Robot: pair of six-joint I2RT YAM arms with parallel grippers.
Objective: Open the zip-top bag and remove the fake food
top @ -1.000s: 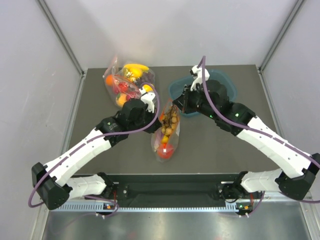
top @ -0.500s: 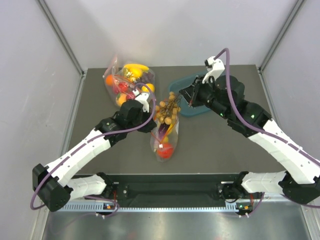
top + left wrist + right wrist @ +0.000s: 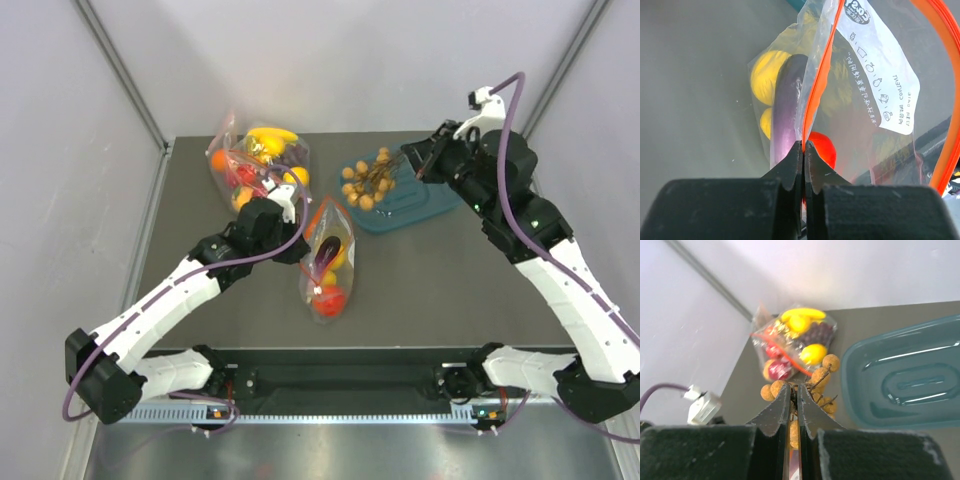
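Observation:
The zip-top bag (image 3: 327, 262) lies at the table's middle, its mouth open toward the back. It holds a purple eggplant (image 3: 327, 250), yellow fruit and a red tomato (image 3: 331, 297). My left gripper (image 3: 303, 240) is shut on the bag's orange zip strip (image 3: 812, 100) at the mouth's left edge. In the left wrist view the eggplant (image 3: 786, 107), a yellow lemon (image 3: 766, 75) and the tomato (image 3: 823, 150) show through the plastic. My right gripper (image 3: 408, 160) is shut on the stem of the brown knobbly cluster (image 3: 366, 181) and holds it in the air over the left end of the teal tray; the cluster (image 3: 826, 369) hangs past the fingertips.
A teal tray (image 3: 415, 207) sits at the back right, also in the right wrist view (image 3: 905, 385). A second clear bag (image 3: 250, 160) with a banana, an orange and other fruit lies at the back left, just behind my left wrist. Grey walls close in the table.
My right gripper has pulled the brown cluster out of the bag's mouth, lifted it and carried it back and right over the teal tray. My left gripper has kept its hold on the zip strip.

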